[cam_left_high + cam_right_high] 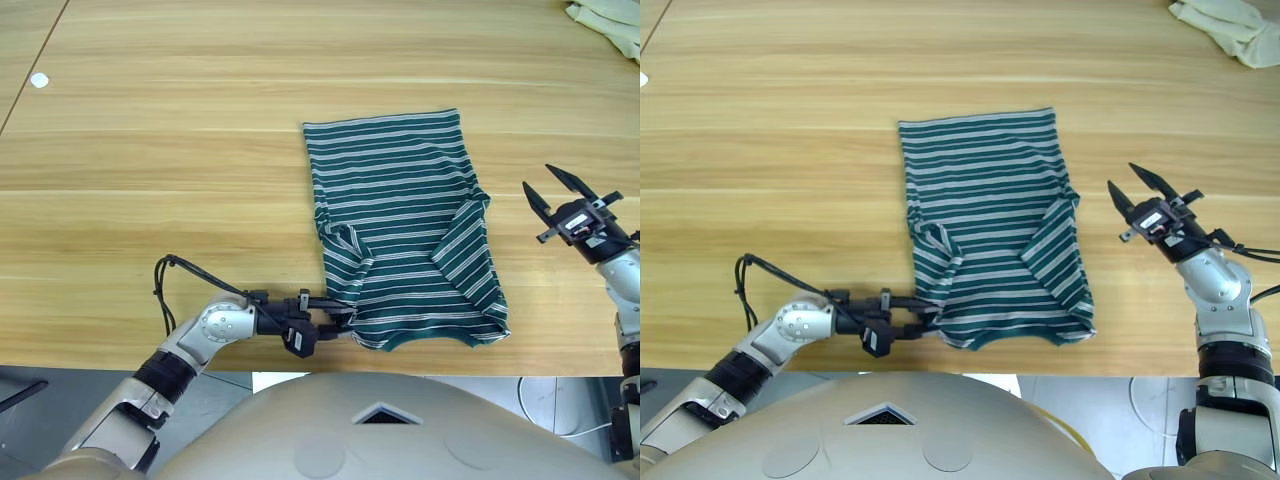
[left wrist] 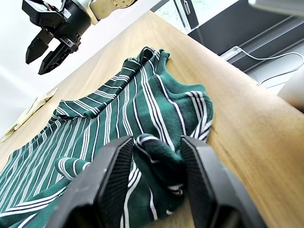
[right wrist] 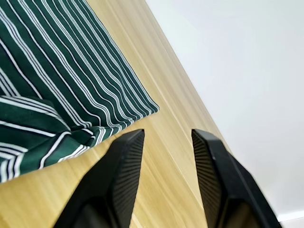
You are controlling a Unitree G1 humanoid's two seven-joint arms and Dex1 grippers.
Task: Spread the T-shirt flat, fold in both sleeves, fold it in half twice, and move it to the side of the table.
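Note:
The green T-shirt (image 1: 400,210) with white stripes lies on the wooden table (image 1: 150,200), both sleeves folded in over the body. My left gripper (image 1: 338,325) is low at the near left corner of the shirt, its fingers (image 2: 118,161) shut on a bunched fold of the fabric (image 2: 159,159). To the right of the shirt, level with its folded right sleeve, my right gripper (image 1: 548,197) hangs open above bare wood. It holds nothing, and the shirt's edge (image 3: 95,128) lies just beside its fingertips (image 3: 128,156).
A pale cloth (image 1: 610,22) lies at the table's far right corner. A small white spot (image 1: 39,80) marks the far left. The table's near edge (image 1: 120,366) runs just below the shirt's near edge. Broad bare wood stretches left of the shirt.

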